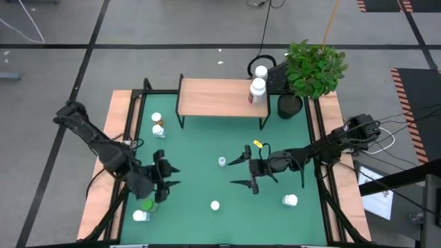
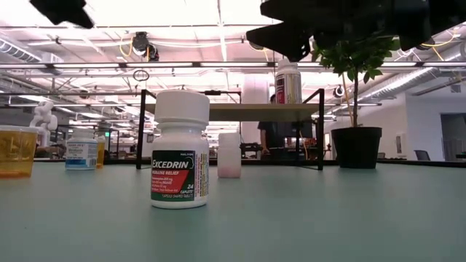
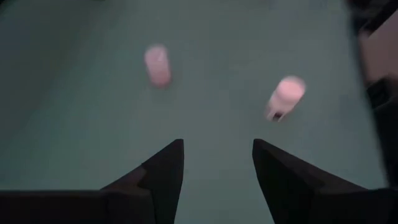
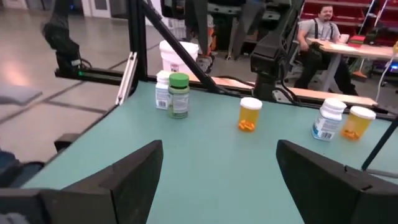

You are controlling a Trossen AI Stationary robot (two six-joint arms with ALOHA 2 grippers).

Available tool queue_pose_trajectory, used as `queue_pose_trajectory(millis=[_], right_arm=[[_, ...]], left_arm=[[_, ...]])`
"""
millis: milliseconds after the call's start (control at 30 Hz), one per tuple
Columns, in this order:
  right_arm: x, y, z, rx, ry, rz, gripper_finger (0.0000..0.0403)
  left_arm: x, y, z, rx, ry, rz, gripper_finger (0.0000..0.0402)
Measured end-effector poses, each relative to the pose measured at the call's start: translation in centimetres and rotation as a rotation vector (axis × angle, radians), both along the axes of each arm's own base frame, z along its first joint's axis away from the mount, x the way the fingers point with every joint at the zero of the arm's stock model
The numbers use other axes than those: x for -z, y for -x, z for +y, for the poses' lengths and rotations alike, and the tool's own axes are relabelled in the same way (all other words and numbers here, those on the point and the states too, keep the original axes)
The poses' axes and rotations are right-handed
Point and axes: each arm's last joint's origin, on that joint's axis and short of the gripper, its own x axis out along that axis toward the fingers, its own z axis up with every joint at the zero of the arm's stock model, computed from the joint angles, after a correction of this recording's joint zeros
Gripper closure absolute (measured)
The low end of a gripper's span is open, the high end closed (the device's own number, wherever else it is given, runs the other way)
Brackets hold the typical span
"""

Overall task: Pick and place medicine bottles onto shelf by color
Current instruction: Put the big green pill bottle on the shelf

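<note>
The small white-capped bottles stand upright, scattered over the green surface (image 1: 207, 172). One pale pink-white cylindrical bottle (image 1: 222, 162) stands mid-surface, between my two arms, just ahead of my right fingers (image 1: 242, 172) and nearer them than my left. My right fingers are spread wide, empty, pointing toward it. My left fingers (image 1: 169, 178) are parted with nothing between them, hovering near the green-capped bottle (image 1: 147, 204). Behind, the low light-wood shelf on black legs (image 1: 213, 96) already carries a tall white-capped bottle with a pink label (image 1: 257, 91) at its right end.
</note>
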Motion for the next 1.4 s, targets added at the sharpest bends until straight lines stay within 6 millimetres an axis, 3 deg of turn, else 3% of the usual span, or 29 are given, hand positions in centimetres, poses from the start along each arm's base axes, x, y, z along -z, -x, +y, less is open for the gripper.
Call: queue_pose_trajectory(millis=[200,567,867,1133,1400], right_arm=[[-0.3,-0.2,-0.4,0.001,0.085,-0.046,0.0094],[-0.8,-0.9,-3.7,0.059,0.061,-0.095,0.0094],[-1.5,-1.1,-5.1,0.025,0.092,-0.168,0.0094],[-1.4,-1.2,-5.5,0.006,0.098,-0.162,0.0094],[-1.4,-1.2,-5.4,0.005,0.083,-0.159,0.0094]], left_arm=[[2.7,-0.1,-1.5,-0.098,-0.010,0.171,0.0208],[7.1,1.0,-3.3,-0.246,0.082,0.327,0.0208],[6.5,1.5,-3.4,-0.272,0.282,0.620,0.0208],[6.5,1.7,-3.9,-0.196,0.358,0.729,0.0208],[6.4,1.3,-3.6,-0.147,0.347,0.721,0.0204]])
